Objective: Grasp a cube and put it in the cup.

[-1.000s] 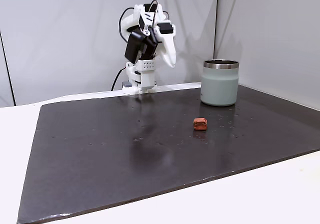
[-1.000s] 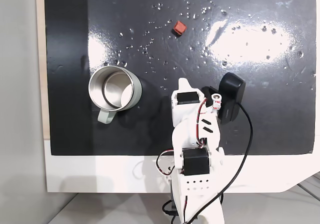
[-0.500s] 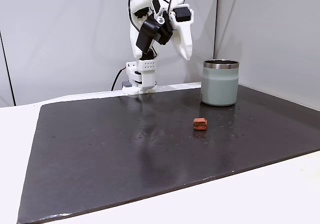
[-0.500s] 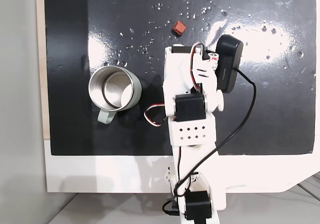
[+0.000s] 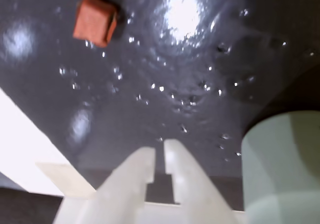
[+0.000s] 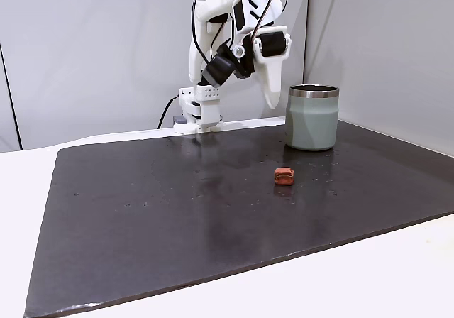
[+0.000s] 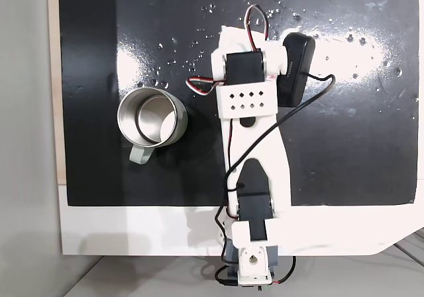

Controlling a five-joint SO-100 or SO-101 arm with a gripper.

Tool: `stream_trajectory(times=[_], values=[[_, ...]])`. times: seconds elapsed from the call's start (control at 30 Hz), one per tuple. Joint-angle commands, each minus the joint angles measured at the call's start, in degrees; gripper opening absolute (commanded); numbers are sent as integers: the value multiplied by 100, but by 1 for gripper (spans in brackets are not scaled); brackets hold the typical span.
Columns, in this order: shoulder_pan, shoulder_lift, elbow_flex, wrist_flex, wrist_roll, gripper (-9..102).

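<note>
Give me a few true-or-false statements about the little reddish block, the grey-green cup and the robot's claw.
1. The small reddish-brown cube lies on the dark table. True.
2. The cube is inside the pale grey-green steel-rimmed cup. False: it lies on the table, apart from the cup.
3. The white gripper holds the cube. False: it hangs above the table, holding nothing.
4. The cup stands upright. True.
5. The gripper's fingers are nearly together. True.

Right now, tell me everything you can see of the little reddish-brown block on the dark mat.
The small reddish-brown cubic block looks matte, with slightly rounded edges and a faint groove across its side in a fixed view. It rests flat on the glossy black mat, a little in front of the pale grey-green steel-rimmed cup and apart from it. Nothing grips it; in the wrist view it lies well beyond the white pincer.
</note>
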Motion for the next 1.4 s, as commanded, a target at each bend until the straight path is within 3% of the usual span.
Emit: stream_trajectory(times=[0.0, 0.47, 1.0, 1.37], values=[[158, -193, -571, 79, 132, 0], [202, -2021, -2663, 185, -272, 0], [79, -2602, -3199, 220, -404, 2], [439, -2619, -3059, 141, 721, 4]])
